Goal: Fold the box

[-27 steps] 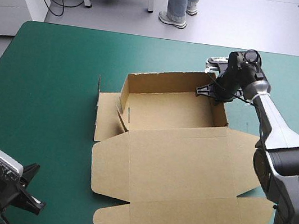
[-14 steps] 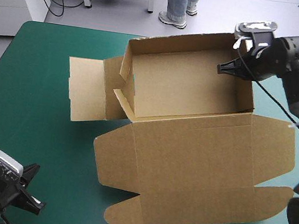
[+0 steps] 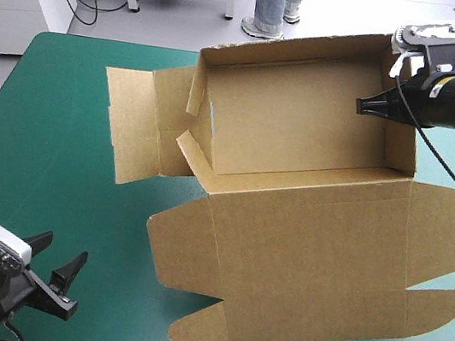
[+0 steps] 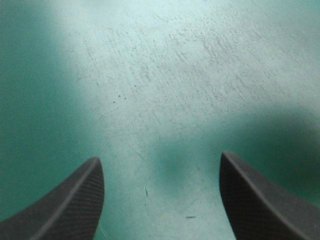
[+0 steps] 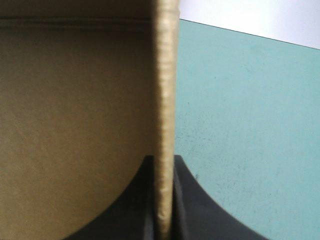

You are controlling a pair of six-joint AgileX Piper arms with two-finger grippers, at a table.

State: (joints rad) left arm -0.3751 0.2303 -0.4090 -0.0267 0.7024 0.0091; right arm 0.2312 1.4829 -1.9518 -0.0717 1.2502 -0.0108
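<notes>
right gripper (image 3: pixel 363 105) tight on the box (image 3: pixel 287 232) wall, left gripper (image 3: pixel 61 250) spread wide

Open brown box (image 3: pixel 300 147) blocking the middle and right of a table, with bare teal-green cover (image 3: pixel 32 148) along the left.

The box's tray part is tilted up off the table. Its right wall (image 3: pixel 403 146) is pinched between the black fingers of the right gripper (image 3: pixel 367 106), so that side is taken. Its flat lid (image 3: pixel 310 253) spreads toward the near edge, and a side flap (image 3: pixel 126 128) juts out leftward, narrowing the way past. The left gripper (image 3: pixel 62 250), fingers standing wide apart, sits by the table's near left corner over bare cover. There is clear room between it and the lid's nearest edge, and up the whole left side.
</notes>
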